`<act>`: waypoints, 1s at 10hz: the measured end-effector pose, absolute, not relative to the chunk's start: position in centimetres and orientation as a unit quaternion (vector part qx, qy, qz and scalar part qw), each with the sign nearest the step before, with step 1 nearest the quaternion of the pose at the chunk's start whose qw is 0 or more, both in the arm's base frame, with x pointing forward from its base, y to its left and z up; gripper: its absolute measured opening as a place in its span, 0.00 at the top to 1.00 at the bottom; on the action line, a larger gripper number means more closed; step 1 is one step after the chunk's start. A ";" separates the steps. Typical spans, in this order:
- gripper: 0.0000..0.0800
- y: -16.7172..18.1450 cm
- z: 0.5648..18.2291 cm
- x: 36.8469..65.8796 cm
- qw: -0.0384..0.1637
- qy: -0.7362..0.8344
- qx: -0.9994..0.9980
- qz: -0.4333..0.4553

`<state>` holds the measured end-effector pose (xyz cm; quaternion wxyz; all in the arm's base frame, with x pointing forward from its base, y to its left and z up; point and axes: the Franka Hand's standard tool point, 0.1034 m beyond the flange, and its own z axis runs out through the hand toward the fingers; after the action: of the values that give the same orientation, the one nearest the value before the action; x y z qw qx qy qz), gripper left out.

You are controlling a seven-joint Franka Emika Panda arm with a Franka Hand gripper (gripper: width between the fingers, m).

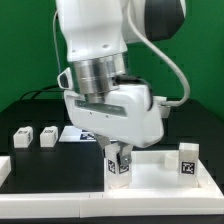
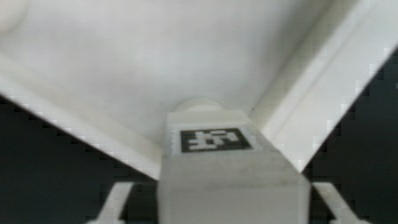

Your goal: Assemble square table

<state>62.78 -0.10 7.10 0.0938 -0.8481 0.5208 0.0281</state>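
The square tabletop lies at five o'clock in the exterior view, one upright leg at its three o'clock edge. The gripper, fingers clamped on a second leg, holds it at the slab's near edge; next, I judge, it must be turned in its corner socket. Two spare legs wait at nine o'clock. No containers here.

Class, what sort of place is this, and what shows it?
Likely a robotics lab bench: a robot arm, its claw gripping a tagged white leg, spare tagged legs on a black table.
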 end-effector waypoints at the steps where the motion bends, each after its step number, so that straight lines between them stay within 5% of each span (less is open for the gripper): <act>1: 0.64 -0.2 7.1 62.7 0.099 0.562 -0.820 0.036; 5: 0.63 0.2 7.0 62.6 0.097 0.581 -0.807 0.042; 6: 0.41 0.2 6.9 62.4 0.097 0.518 -0.849 0.036; 7: 0.41 0.5 6.8 62.0 0.090 0.434 -0.895 0.042; 8: 0.23 0.8 6.9 62.0 0.088 0.342 -0.935 0.036; 10: 0.20 0.6 6.9 62.0 0.091 0.290 -0.952 0.029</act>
<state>61.99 0.63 6.86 0.0913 -0.9524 0.2895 0.0290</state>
